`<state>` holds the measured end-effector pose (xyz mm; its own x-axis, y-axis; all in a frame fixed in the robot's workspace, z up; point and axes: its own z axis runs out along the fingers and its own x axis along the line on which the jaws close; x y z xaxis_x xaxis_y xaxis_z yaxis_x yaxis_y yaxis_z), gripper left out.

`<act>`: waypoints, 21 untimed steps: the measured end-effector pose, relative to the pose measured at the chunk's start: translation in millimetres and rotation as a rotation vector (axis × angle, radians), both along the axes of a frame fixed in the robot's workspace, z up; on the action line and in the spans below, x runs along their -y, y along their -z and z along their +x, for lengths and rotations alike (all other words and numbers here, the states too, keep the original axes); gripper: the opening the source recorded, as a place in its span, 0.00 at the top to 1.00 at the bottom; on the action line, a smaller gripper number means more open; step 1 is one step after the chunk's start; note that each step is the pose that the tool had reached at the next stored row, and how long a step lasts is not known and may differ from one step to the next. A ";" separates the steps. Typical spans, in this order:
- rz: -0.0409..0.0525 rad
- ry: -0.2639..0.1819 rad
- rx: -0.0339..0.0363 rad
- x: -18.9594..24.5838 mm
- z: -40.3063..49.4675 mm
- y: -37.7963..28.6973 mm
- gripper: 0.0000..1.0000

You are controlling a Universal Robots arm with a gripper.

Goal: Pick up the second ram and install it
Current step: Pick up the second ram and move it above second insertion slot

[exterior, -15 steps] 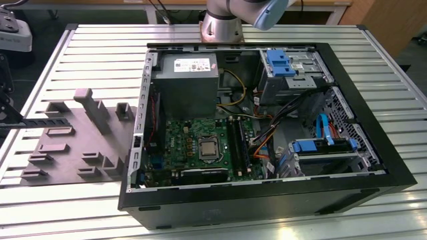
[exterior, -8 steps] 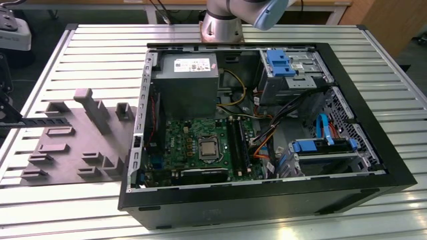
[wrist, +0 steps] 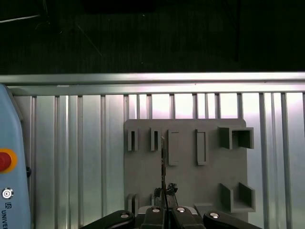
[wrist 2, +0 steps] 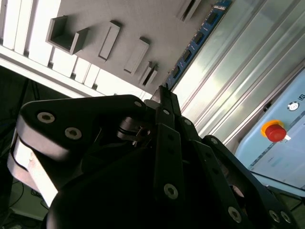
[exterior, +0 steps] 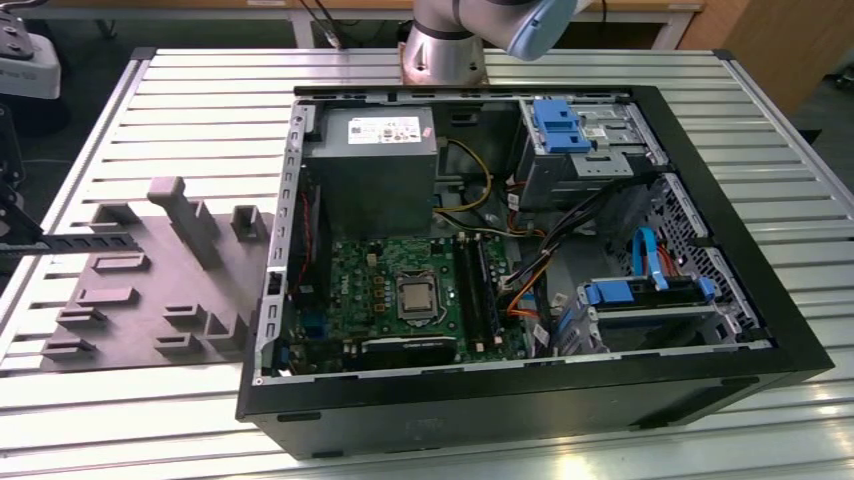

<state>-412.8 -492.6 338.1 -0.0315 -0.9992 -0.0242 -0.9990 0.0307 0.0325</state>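
The second ram (exterior: 87, 241) is a thin dark strip reaching in from the exterior view's left edge, level over the far left part of the grey fixture plate (exterior: 147, 300). My gripper (wrist 2: 161, 93) is shut on one end of it. In the second wrist view the ram (wrist 2: 193, 45) runs away from the fingertips, showing a blue edge and dark chips. The first wrist view shows the ram (wrist: 163, 162) edge-on, ahead of the gripper (wrist: 163, 198), between the plate's (wrist: 186, 181) small holders. I cannot tell whether it touches the plate.
An open computer case (exterior: 534, 400) lies at the exterior view's right, with the green motherboard (exterior: 387, 270) and its long black slots (exterior: 470, 285) inside. Grey uprights (exterior: 180, 215) rise from the plate. A box with a red button (wrist 2: 274, 131) stands beside the slatted table (exterior: 160, 400).
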 end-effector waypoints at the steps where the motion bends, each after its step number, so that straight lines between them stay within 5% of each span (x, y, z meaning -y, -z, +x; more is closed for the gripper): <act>1: 0.0000 0.000 0.0000 0.0 0.0 -0.3 0.88; 21: -0.0001 0.000 -0.0002 -0.6 0.0 -6.5 0.88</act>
<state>-412.8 -492.0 344.6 -0.0315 -0.9992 -0.0241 -0.9990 0.0307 0.0327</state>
